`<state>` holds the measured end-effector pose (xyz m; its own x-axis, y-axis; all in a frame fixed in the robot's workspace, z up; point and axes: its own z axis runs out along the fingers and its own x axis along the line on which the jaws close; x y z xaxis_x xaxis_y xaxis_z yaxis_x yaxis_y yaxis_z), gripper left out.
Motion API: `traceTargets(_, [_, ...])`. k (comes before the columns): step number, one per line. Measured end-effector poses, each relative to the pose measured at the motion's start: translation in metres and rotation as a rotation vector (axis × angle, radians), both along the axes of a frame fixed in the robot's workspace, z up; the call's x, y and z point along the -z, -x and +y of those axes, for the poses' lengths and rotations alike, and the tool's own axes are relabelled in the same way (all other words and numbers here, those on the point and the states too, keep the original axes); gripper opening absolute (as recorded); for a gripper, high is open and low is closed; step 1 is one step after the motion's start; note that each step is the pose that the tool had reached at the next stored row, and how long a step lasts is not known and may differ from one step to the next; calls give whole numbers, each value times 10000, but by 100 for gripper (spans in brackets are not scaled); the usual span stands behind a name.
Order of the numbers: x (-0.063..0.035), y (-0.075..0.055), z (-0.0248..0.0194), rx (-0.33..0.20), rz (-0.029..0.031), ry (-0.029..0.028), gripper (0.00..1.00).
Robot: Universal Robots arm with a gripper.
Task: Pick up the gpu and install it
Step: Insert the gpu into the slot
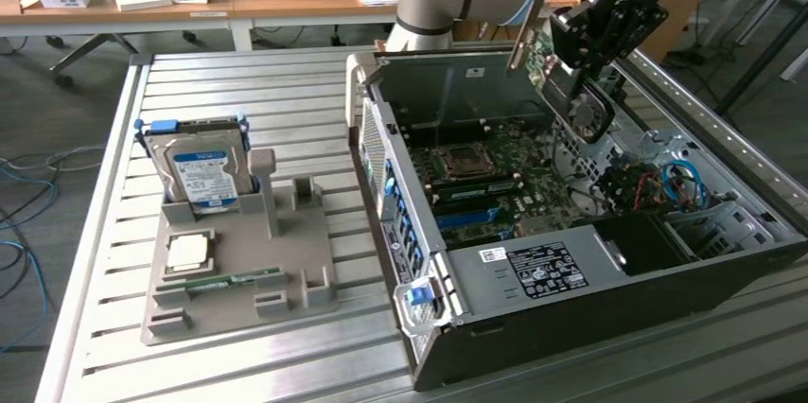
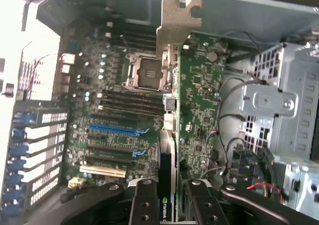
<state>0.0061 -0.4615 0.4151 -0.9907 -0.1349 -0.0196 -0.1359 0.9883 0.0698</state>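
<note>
My gripper (image 1: 591,29) hangs over the far right of the open computer case (image 1: 531,275), shut on the gpu (image 1: 570,91). The green card is held on edge and tilted, its black round fan (image 1: 588,112) facing the exterior view's left and front and its silver bracket (image 1: 521,43) pointing up and back. In the wrist view the gpu (image 2: 197,100) runs away from my gripper (image 2: 172,207) edge-on. Its bracket (image 2: 177,20) is at the far end, above the motherboard (image 2: 119,110). The black fingers (image 2: 144,205) clamp the card's near end. The card is clear of the board's slots (image 2: 112,130).
On the slatted metal table (image 1: 101,261), a grey holder (image 1: 290,271) carries an upright hard drive (image 1: 200,171), a processor chip (image 1: 189,252) and a memory stick (image 1: 234,281). Inside the case are a drive cage (image 2: 284,105) and loose cables (image 1: 676,185). Cluttered desks stand behind.
</note>
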Motion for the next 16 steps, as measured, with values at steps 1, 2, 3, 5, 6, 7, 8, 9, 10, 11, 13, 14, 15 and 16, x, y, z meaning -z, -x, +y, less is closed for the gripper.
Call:
traceTargets(1, [1, 0, 0, -191, 0, 0, 26])
traceTargets(2, [1, 0, 0, -371, 0, 0, 26])
traceTargets(3, [2, 0, 0, -550, 0, 0, 26])
traceTargets(5, [3, 0, 0, -910, 1, 0, 26])
traceTargets(6, [3, 0, 0, -1091, 0, 1, 26])
traceTargets(7, [4, 0, 0, -1270, 0, 0, 26])
traceTargets(8, [5, 0, 0, -1466, 0, 0, 26])
traceTargets(9, [5, 0, 0, -1646, 1, 0, 26])
traceTargets(10, [6, 0, 0, -1826, 1, 1, 26])
traceTargets(11, [7, 0, 0, -2006, 1, 1, 26])
traceTargets(13, [8, 0, 0, -2366, 1, 0, 26])
traceTargets(14, [9, 0, 0, -2551, 0, 0, 26])
traceTargets(15, [9, 0, 0, -2725, 1, 0, 26])
traceTargets(16, [10, 0, 0, -2921, 0, 0, 26])
